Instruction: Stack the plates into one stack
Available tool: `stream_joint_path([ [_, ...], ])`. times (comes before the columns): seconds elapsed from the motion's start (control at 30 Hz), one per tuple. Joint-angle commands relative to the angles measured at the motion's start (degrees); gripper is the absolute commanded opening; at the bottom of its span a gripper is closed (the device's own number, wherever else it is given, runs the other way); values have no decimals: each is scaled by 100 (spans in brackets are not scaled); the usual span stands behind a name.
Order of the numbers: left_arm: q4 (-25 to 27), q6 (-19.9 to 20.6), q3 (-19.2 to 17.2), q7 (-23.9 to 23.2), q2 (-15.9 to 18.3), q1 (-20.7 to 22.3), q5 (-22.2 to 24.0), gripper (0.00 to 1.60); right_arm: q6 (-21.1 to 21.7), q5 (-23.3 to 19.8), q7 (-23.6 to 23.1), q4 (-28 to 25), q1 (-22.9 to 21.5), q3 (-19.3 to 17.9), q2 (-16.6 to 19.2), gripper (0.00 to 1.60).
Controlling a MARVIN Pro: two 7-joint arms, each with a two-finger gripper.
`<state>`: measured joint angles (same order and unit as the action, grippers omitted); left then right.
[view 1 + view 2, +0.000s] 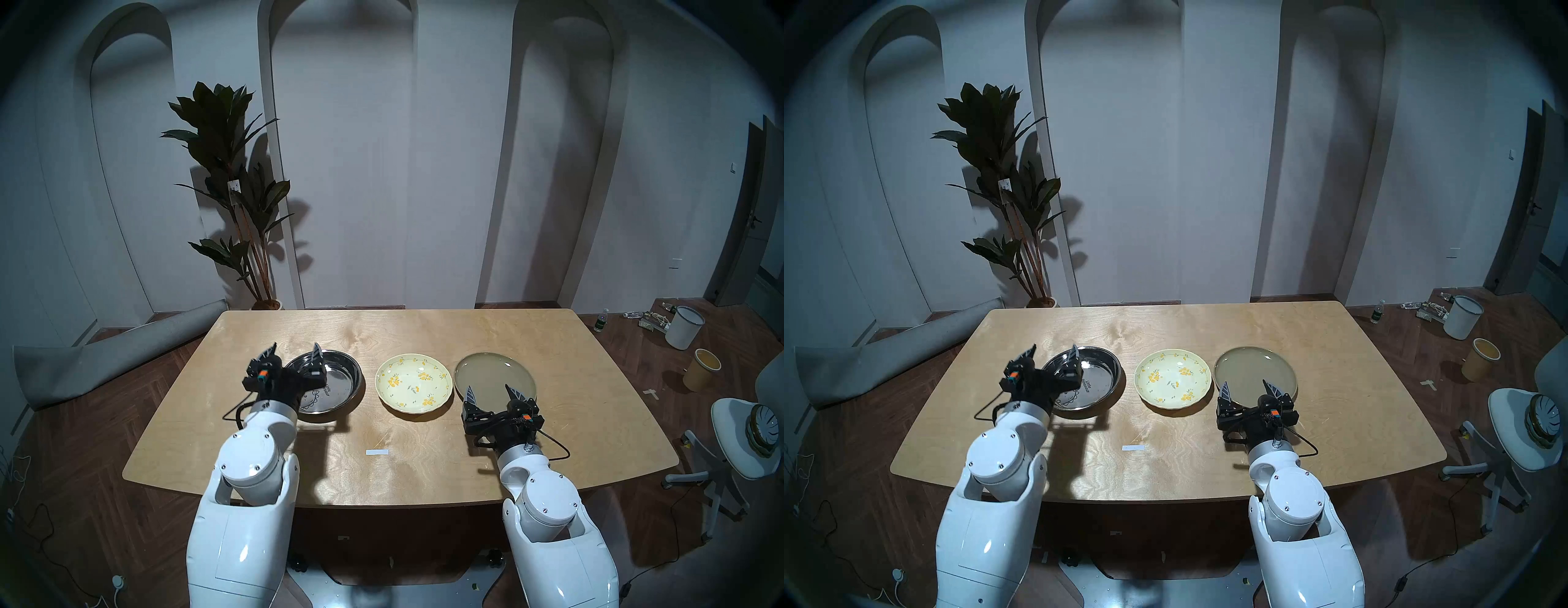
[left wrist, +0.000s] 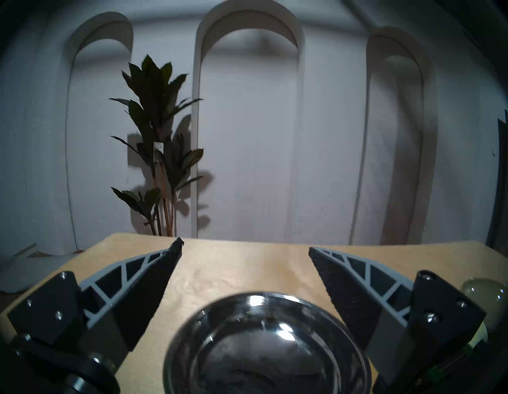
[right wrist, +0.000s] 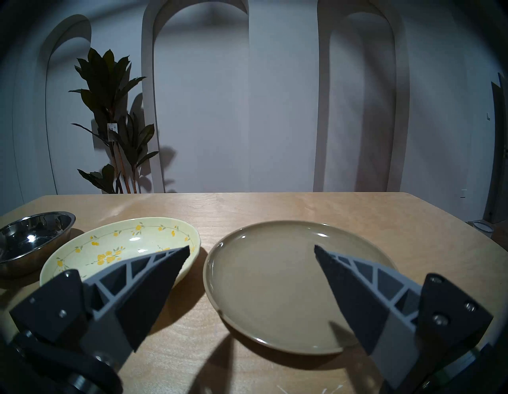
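Three plates lie in a row on the wooden table. The shiny steel deep plate with a cartoon print is at the left, the pale yellow floral plate in the middle, the olive-beige flat plate at the right. My left gripper is open and empty, hovering over the steel plate's left rim; the plate shows in the lower middle of the left wrist view. My right gripper is open and empty over the beige plate's near edge.
A small white tape strip lies on the table near the front middle. A potted plant stands behind the table's far left. A chair and bins stand on the floor at the right.
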<state>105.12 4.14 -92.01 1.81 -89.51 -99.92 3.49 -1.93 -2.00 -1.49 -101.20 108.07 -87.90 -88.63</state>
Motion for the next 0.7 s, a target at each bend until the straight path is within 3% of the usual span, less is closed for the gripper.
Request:
stream_joint_path([
  [0.0,268,207,-249,145,69,680,51,160,-88,-495,-451,-547,-212,-9,15,160],
  [0.33,-391,416,-682,170,435,1309,166,160,271,-1790,-1374,-690,-582,-16,-17,160],
  [0.67,-958,374,-1010,238,883,1771,201,160,907,-2785,-1899,-559,-943,-27,-75,160],
])
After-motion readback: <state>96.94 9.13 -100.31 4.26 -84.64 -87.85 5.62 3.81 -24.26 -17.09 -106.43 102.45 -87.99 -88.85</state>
